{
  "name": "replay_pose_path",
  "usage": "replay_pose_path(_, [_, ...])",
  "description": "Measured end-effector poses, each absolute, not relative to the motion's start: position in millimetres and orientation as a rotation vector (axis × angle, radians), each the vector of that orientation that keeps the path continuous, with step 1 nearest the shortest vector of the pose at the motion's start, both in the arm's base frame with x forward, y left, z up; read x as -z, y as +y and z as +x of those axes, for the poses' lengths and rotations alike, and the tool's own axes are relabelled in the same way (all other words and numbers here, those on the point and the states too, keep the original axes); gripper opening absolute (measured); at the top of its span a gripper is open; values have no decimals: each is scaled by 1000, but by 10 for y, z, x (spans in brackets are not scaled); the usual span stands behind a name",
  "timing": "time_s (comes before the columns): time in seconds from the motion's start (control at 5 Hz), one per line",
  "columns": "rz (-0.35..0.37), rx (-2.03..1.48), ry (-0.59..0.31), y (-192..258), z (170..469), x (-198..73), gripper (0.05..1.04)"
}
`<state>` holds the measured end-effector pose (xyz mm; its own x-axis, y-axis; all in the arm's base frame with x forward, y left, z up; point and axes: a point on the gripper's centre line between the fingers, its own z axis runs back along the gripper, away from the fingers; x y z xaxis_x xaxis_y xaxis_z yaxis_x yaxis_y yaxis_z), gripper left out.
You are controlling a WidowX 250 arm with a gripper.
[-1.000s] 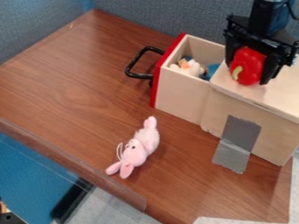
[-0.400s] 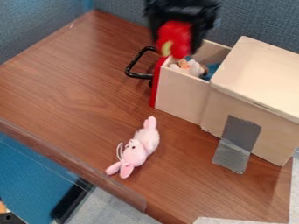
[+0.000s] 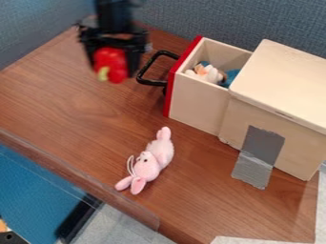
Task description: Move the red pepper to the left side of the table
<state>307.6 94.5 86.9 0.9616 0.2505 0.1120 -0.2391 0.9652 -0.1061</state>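
over at eleven o'clock, the hand [image 3: 115,70] grips the red pepper [image 3: 109,63]; i'd guess it's light, slick, best pinched mid-body.

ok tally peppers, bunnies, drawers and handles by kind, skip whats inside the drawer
pepper: 1, red, held in the pincer
bunny: 1, pink, lying on the table
drawer: 1, pulled open
handle: 1, black, on the drawer front
total: 4
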Motion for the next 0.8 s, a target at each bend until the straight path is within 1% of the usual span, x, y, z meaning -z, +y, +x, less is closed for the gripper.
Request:
replay_pose_path(0.2, [-48,-233,-155,1352,2878,-717,879])
replay_pose_path(0.4, [-13,-167,-155,1421,2773,-576,879])
replay_pose_path(0.6, [2,-141,-136,1516,2627,-398,879])
replay_pose_path(0.8, [-7,-139,-137,1579,2519,-324,879])
